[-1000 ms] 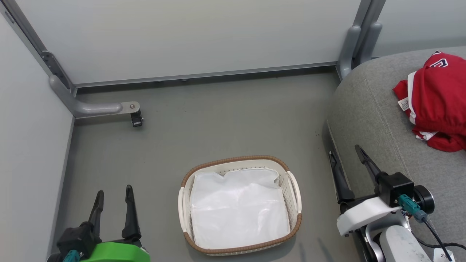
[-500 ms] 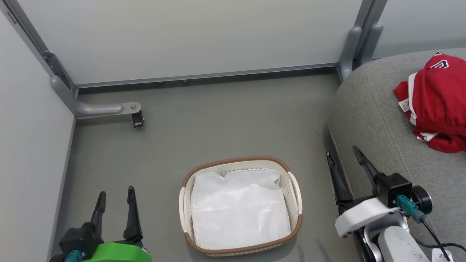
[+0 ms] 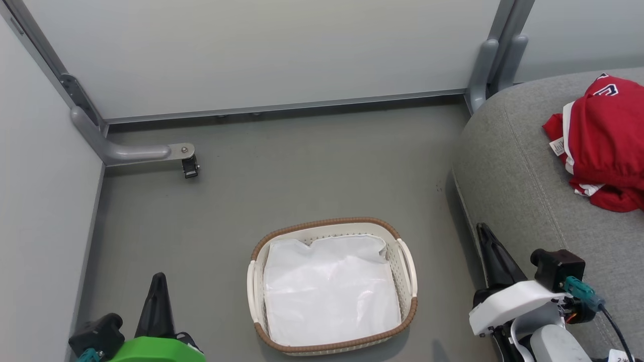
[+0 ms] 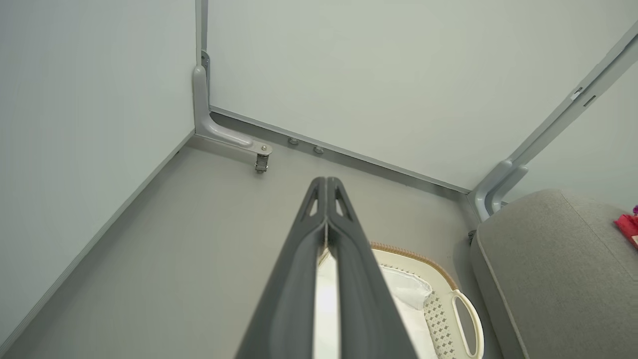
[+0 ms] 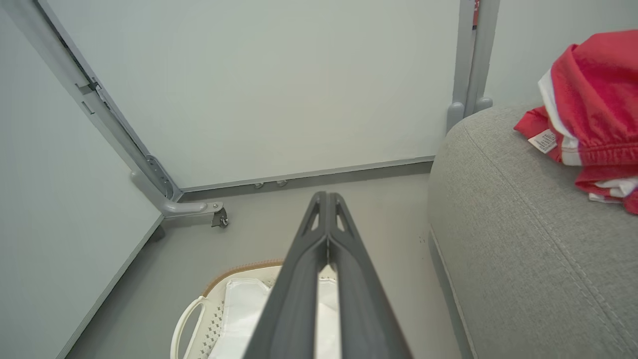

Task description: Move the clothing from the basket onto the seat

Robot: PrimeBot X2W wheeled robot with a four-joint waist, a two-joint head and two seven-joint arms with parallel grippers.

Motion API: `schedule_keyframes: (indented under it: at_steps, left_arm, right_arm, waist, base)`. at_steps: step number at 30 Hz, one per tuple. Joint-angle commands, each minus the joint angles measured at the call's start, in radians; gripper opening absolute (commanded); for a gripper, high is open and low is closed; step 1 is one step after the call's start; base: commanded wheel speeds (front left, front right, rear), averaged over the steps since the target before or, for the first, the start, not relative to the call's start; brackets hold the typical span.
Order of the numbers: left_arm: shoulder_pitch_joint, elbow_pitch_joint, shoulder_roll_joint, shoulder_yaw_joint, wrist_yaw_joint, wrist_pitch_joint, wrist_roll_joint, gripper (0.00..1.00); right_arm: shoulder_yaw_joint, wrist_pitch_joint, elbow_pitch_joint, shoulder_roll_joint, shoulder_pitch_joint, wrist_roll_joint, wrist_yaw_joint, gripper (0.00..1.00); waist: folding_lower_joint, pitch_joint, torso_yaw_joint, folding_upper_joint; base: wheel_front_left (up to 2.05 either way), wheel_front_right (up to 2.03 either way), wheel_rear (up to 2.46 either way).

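The red clothing (image 3: 604, 141) lies bunched on the grey seat (image 3: 518, 166) at the right, also seen as clothing (image 5: 593, 104) on the seat (image 5: 508, 239) in the right wrist view. The cream basket (image 3: 408, 261) with a brown rim stands on the floor, holding only a white sheet lining (image 3: 329, 289). My left gripper (image 3: 159, 277) is shut and empty at the lower left, left of the basket. My right gripper (image 3: 483, 229) is shut and empty between the basket and the seat's side. Both wrist views show fingers pressed together: left gripper (image 4: 326, 180), right gripper (image 5: 326, 195).
Pale partition walls close the back and left. A grey metal foot with a caster (image 3: 188, 166) juts onto the floor at the back left. A grey post (image 3: 495, 55) stands at the seat's back corner. Grey floor (image 3: 302, 166) stretches behind the basket.
Both grippers have gone from open to shut, with nothing between the fingers. The right gripper has dropped slightly lower in the head view. The clothing and basket have not moved.
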State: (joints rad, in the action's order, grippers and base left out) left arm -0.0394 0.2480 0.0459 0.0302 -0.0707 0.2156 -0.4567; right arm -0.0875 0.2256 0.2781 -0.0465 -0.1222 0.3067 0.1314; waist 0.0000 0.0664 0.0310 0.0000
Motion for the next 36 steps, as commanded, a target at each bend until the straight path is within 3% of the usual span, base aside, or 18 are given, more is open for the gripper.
schedule_keyframes:
  at_steps: [1, 36]
  left_arm:
    - [0.024, -0.013, 0.004, -0.009, -0.005, -0.008, -0.044, 0.00]
    - [0.082, -0.011, 0.008, -0.065, -0.030, -0.143, -0.520, 0.00]
  right_arm:
    - [0.007, -0.009, -0.017, -0.008, -0.011, 0.050, 0.000, 0.00]
    - [0.068, -0.132, -0.028, -0.024, 0.001, 0.603, 0.000, 0.00]
  waist:
    - [0.0000, -0.001, 0.000, 0.0000]
    - [0.0000, -0.020, -0.010, 0.0000]
  base:
    - [0.00, 0.00, 0.00]
    - [0.00, 0.00, 0.00]
